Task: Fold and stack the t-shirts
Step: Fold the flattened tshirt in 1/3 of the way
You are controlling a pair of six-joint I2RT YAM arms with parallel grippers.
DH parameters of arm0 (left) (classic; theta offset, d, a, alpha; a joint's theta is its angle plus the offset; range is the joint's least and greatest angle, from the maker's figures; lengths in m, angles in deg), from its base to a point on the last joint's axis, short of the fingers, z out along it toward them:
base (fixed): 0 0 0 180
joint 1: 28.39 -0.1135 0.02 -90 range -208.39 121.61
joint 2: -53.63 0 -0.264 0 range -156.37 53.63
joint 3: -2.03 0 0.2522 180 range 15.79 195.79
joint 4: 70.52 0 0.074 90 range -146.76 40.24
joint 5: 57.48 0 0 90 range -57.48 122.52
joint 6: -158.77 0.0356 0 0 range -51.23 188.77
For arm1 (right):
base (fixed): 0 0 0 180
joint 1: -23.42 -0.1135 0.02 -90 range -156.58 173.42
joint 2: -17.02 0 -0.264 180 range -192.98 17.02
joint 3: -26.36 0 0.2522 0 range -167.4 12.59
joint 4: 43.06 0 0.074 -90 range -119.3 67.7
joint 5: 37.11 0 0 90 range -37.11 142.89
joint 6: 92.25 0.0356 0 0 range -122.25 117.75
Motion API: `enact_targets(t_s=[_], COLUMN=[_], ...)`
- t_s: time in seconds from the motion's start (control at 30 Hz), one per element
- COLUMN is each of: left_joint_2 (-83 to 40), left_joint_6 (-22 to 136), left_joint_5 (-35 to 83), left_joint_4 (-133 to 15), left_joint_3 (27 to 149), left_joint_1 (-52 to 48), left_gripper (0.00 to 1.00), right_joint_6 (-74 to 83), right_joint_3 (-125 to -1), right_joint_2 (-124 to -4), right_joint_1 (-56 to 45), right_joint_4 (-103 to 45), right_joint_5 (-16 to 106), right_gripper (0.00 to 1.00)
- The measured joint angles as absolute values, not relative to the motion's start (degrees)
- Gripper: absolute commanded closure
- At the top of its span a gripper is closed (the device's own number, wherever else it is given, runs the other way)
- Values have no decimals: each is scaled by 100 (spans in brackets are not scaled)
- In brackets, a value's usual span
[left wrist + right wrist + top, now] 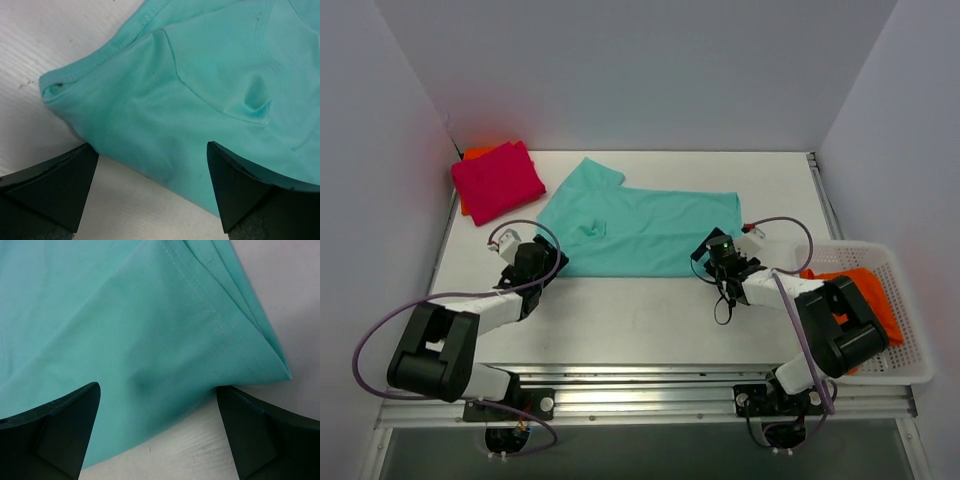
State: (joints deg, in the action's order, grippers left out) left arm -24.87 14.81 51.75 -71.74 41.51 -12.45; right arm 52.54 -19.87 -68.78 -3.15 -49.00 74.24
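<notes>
"Two claws: state of each?"
"Both released, jaws wide, nothing held. Left claw [548, 262] stands at the 7 o'clock corner of the teal shirt [635, 230], right claw [713, 250] at its 5 o'clock corner. Each straddles the near hem, one finger over cloth, one over the table [640, 320]."
"Position of the teal shirt?"
"Mid-table, lying flat, lightly wrinkled, one sleeve toward 11 o'clock."
"Remaining shirts?"
"Pink shirt [498, 180], folded, at the table's 10 o'clock corner, resting on an orange shirt [475, 153]. Second orange shirt [865, 295], crumpled, in the basket [910, 370] at 4 o'clock."
</notes>
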Motion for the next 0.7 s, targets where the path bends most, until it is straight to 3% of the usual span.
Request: enact_targets(t_s=[0.07,0.17,0.2,0.23,0.3,0.33,0.37,0.4,0.7], left_joint_2=[-2745,-3027,-3114,-3184,-3298,-3339,-3355,-3361,-3250], left_joint_6=[1481,1484,1481,1479,1462,1473,1488,1490,1508], left_joint_5=[5179,5164,5172,5168,5142,5144,5129,5120,5076], left_joint_4=[-7399,-7596,-7660,-7690,-7649,-7629,-7605,-7561,-7395], left_joint_3=[4275,4417,4446,4478,4494,4487,4489,4489,4470], left_joint_1=[-1288,-1354,-1365,-1380,-1398,-1398,-1398,-1398,-1395], left_gripper=[2,21,32,53,73,89,95,97,98], right_joint_6=[5214,5171,5155,5149,5120,5109,5096,5074,5175], right_joint_3=[-2014,-2022,-2022,-2020,-1996,-1959,-1915,-1863,-1585], right_joint_2=[-6974,-7059,-7070,-7075,-7075,-7075,-7075,-7075,-6939], right_joint_1=[-199,-97,-66,-55,-22,-7,19,37,126], right_joint_4=[-5103,-5302,-5339,-5363,-5409,-5453,-5484,-5506,-5497], right_joint_5=[7382,7347,7341,7325,7284,7260,7220,7177,6945], right_gripper=[0,1,4,8,31,44,79,100,100])
